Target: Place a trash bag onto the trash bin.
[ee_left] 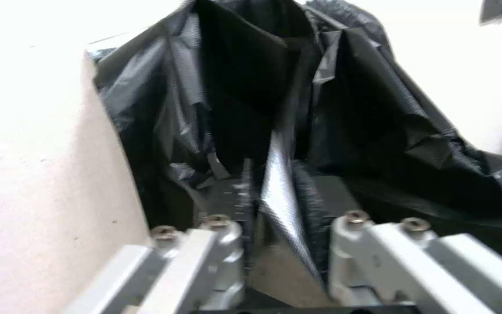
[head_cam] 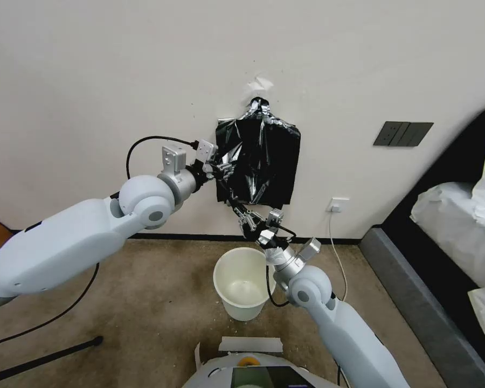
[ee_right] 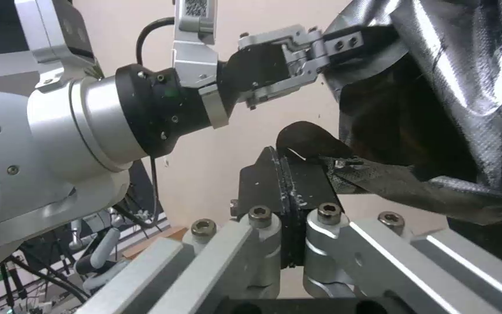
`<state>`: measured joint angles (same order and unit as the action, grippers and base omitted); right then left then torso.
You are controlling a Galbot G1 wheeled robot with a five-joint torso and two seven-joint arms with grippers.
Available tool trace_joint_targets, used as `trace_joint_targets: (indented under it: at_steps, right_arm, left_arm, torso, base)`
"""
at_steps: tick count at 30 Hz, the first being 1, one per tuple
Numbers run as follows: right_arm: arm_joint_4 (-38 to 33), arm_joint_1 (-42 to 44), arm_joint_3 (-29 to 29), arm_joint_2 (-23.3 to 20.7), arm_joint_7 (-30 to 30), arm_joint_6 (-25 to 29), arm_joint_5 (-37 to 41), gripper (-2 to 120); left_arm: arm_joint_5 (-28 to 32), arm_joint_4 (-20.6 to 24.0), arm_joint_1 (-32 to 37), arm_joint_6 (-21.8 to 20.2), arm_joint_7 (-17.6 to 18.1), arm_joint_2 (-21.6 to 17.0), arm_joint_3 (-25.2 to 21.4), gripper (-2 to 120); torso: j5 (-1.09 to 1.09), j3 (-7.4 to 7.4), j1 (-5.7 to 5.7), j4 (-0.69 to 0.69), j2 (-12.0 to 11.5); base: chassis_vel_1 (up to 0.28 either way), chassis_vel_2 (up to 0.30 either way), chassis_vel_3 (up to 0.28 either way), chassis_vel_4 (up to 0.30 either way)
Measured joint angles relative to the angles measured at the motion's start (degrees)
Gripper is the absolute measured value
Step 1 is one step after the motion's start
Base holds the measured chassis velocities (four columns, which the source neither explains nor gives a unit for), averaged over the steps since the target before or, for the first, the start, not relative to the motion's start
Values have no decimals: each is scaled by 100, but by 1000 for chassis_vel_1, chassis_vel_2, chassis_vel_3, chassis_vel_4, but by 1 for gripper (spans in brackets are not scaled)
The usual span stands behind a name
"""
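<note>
A worn, mottled brown carpet floor (head_cam: 145, 302) runs up to a black skirting strip at the foot of the cream wall; on it stands the small round cream-white plastic trash bin (head_cam: 243, 285), upright, open at the top and tapering toward its base, a little out from the wall. A thin black cable (head_cam: 48, 320) trails over the carpet on the robot's left, with a black rod (head_cam: 43, 355) lying flat nearer the robot; a dark grey padded bed base (head_cam: 415, 302) rests along the floor on the right; a white cord (head_cam: 337, 258) hangs down to the floor near the bin.
</note>
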<state>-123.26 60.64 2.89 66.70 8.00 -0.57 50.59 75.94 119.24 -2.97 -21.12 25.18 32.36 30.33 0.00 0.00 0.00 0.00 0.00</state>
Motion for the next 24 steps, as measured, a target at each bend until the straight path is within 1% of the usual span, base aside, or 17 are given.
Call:
trace_joint_targets:
  at_steps: [1,2,3,4,6,11,13,14,17,18,20,21,22,24]
  right_arm:
    - [-15,-9,1,-9,-28,-3,31,0]
    - [-28,-11,2,-22,-50,-7,50,0]
    - [-28,-11,2,-22,-50,-7,50,0]
    - [-42,-12,2,-36,-73,-11,65,0]
    - [-104,-12,4,-69,-159,-35,97,0]
    - [-220,0,67,-134,-377,-132,64,0]
    - [-342,38,130,-234,-576,-234,-100,10]
    - [-342,38,130,-234,-576,-234,-100,10]
    - [-567,225,310,-487,-843,-609,-611,25]
    - [-567,225,310,-487,-843,-609,-611,25]
    - [-694,558,527,-787,-864,-857,-1170,35]
    - [-749,687,611,-886,-864,-931,-1340,38]
    - [-749,687,611,-886,-864,-931,-1340,38]
    - [-974,1083,916,-1185,-936,-1147,-1690,49]
  left_arm:
    - [19,51,42,-25,66,1,-64,8]
    - [28,79,63,-21,94,1,-96,5]
    - [28,79,63,-21,94,1,-96,5]
    - [31,97,82,10,108,0,-122,0]
    - [40,152,184,186,116,-3,-238,0]
    - [31,290,338,363,126,-77,-386,0]
    - [30,392,492,476,125,-123,-560,0]
    - [30,392,492,476,125,-123,-560,0]
    - [38,508,756,711,113,-178,-816,0]
    - [38,508,756,711,113,-178,-816,0]
    - [66,562,893,835,95,-223,-943,0]
    - [78,580,935,869,82,-240,-988,0]
    - [78,580,935,869,82,-240,-988,0]
    - [96,648,1114,965,9,-275,-1183,0]
  torso:
    - [0,0,0,0,0]
    - [0,0,0,0,0]
    - [0,0,0,0,0]
    - [0,0,0,0,0]
    - [0,0,0,0,0]
    - [1,0,0,0,0]
    - [0,0,0,0,0]
    - [0,0,0,0,0]
    - [1,0,0,1,0]
    - [1,0,0,1,0]
    - [0,0,0,0,0]
    - [2,0,0,-2,0]
    - [2,0,0,-2,0]
    - [2,0,0,-2,0]
  base:
    - [0,0,0,0]
    - [0,0,0,0]
    - [0,0,0,0]
    - [0,0,0,0]
    - [0,0,0,0]
    - [0,0,0,0]
    - [0,0,0,0]
    - [0,0,0,0]
    - [0,0,0,0]
    - [0,0,0,0]
    - [0,0,0,0]
    - [0,0,0,0]
    - [0,0,0,0]
    - [0,0,0,0]
